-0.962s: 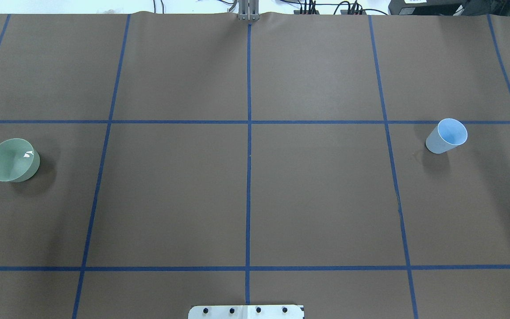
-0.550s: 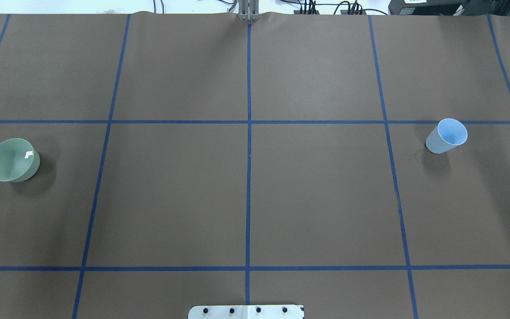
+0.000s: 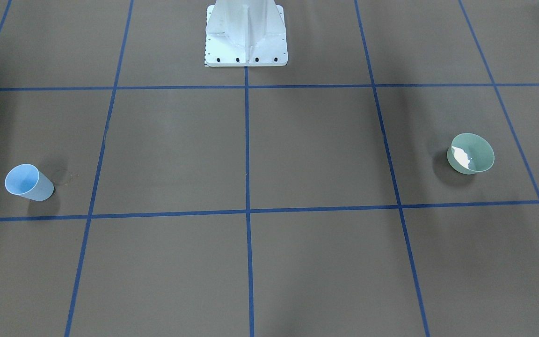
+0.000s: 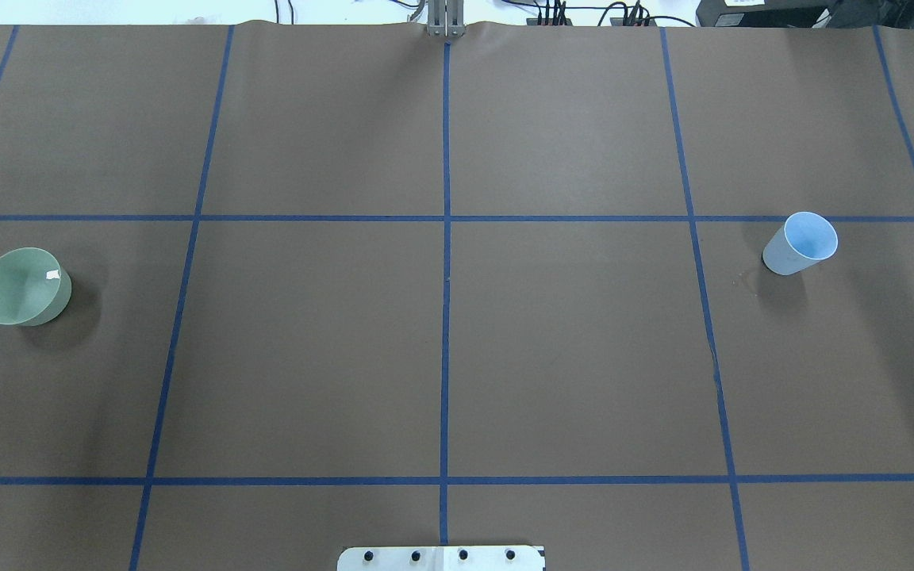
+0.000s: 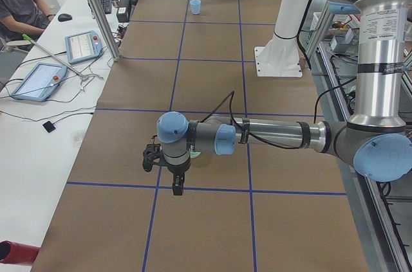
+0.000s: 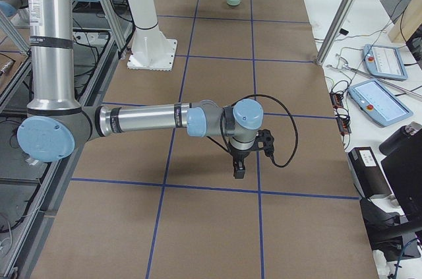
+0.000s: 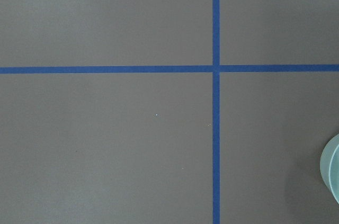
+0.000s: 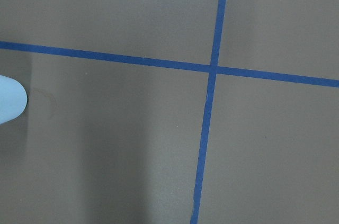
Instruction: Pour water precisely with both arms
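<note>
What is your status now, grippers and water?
Both above table: left gripper, right gripper, open or shut unclear. Glare of water in green bowl; blue cup upright. No obstacle seen between them.

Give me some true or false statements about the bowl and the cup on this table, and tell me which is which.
1. The green bowl and the blue cup stand far apart, near opposite ends of the table. True.
2. The blue cup lies on its side. False: it stands upright, mouth open to the top.
3. A white glare patch shows inside the green bowl. True.
4. The green bowl is on the robot's right side. False: it is on the robot's left, and the blue cup is on its right.
5. A gripper is clamped on the blue cup. False: in the overhead and front-facing views the cup stands free, with nothing touching it.
</note>
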Available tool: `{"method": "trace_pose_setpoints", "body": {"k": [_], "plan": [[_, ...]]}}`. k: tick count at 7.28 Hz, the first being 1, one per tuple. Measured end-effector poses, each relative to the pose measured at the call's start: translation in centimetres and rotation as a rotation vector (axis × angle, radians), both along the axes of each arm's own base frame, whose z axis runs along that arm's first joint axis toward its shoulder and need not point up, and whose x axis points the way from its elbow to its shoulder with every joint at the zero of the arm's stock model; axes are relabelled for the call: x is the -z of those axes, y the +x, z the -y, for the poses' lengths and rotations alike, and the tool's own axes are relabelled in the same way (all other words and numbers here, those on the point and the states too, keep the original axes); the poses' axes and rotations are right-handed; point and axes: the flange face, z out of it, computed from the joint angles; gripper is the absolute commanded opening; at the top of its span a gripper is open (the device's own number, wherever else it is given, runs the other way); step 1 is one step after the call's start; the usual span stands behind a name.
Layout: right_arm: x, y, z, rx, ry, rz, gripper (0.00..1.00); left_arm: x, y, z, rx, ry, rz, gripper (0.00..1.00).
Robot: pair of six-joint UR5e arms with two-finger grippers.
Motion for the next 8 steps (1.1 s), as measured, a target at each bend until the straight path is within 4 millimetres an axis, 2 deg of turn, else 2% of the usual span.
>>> {"method": "trace_pose_setpoints", "body": {"k": [5, 8], "plan": [[0.3, -0.1, 0.3, 0.003, 0.009, 0.001, 1.00, 0.1, 0.3, -0.3, -0.004, -0.009, -0.044, 1.00], [0.3, -0.1, 0.2, 0.003, 0.009, 0.001, 1.00, 0.7, 0.2, -1.5, -0.008, 0.018, -0.043, 1.00]]}}
